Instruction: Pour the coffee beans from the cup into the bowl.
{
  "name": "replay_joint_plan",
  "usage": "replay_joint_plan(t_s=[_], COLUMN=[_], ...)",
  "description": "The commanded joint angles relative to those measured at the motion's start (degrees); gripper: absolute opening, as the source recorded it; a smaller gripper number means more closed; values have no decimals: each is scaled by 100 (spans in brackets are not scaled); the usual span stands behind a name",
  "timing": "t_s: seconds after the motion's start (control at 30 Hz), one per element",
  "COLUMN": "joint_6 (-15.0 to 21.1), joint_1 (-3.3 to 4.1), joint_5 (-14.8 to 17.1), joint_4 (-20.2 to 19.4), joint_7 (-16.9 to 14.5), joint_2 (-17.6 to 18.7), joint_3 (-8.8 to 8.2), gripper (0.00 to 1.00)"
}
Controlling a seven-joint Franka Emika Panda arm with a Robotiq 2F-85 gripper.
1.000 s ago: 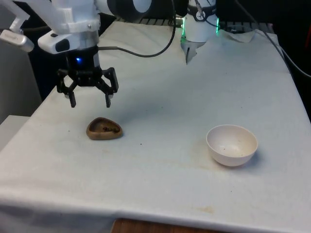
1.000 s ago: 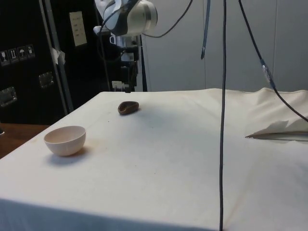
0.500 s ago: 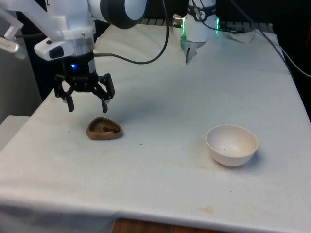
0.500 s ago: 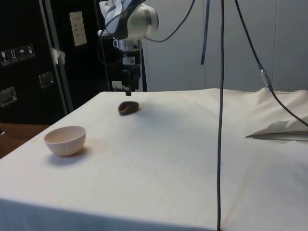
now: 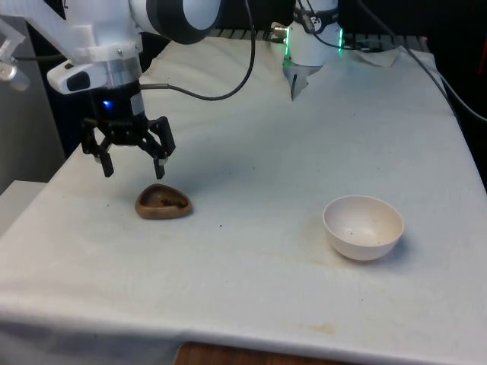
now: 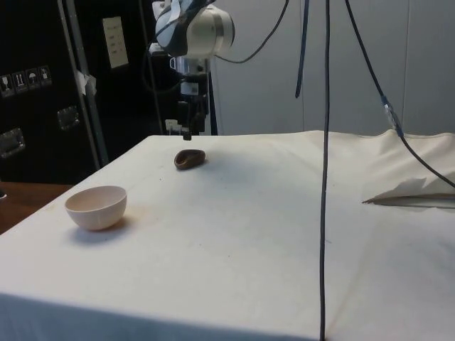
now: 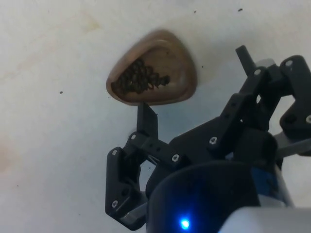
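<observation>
A small brown wooden cup point(image 5: 163, 203) with dark coffee beans point(image 7: 141, 80) in it sits on the white cloth toward the front view's left. My black gripper point(image 5: 133, 172) hangs open just above and slightly behind it, with nothing between the fingers. In the wrist view the cup point(image 7: 153, 69) lies just beyond the fingertips point(image 7: 146, 118). The side view shows the cup point(image 6: 190, 158) below the gripper point(image 6: 186, 133). A white bowl point(image 5: 363, 226) stands apart on the front view's right, and near the table corner in the side view, bowl point(image 6: 96, 207).
The table's left edge point(image 5: 53, 190) in the front view runs close beside the gripper. A black cable point(image 6: 325, 163) hangs down in the side view. The cloth is creased far from the cup.
The gripper has drifted toward the front view's left and lowered a little nearer the cup, still open. Cup and bowl have not moved.
</observation>
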Motion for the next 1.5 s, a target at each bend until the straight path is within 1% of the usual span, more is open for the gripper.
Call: replay_joint_plan(t_s=[0.0,0.03,0.23,0.27,0.3,0.33,0.37,0.5,0.53,0.6,0.83,0.87,0.9,0.97,1.13,1.17,1.2,1.23,1.37,1.4,1.47], joint_6=[-17,-92,-103,-97,-69,-92,-80,-52,-46,-52,-80,-46,-80,-92,-149,-166,-86,-178,-269,-332,-390], joint_1=[0,-29,-17,-11,0,-6,6,17,6,11,-40,-6,-46,-52,-109,-115,-63,-126,-166,-183,-201], joint_5=[40,103,275,275,269,269,258,246,275,252,292,286,304,315,435,470,487,498,636,728,802], joint_4=[11,57,52,52,29,57,63,103,57,126,315,258,338,390,550,579,504,607,739,819,882], joint_7=[6,52,115,132,86,160,201,246,195,241,223,212,223,223,195,183,172,172,138,120,103], joint_2=[11,34,57,74,46,86,109,183,132,212,418,378,447,498,630,653,619,676,773,825,871], joint_3=[-11,0,-17,-29,-23,-34,-40,-46,-23,-40,-52,-69,-63,-80,-132,-143,-178,-155,-178,-195,-206], gripper=[100,100,100,100,100,100,100,100,100,100,100,100,100,100,100,100,100,100,100,100,100])
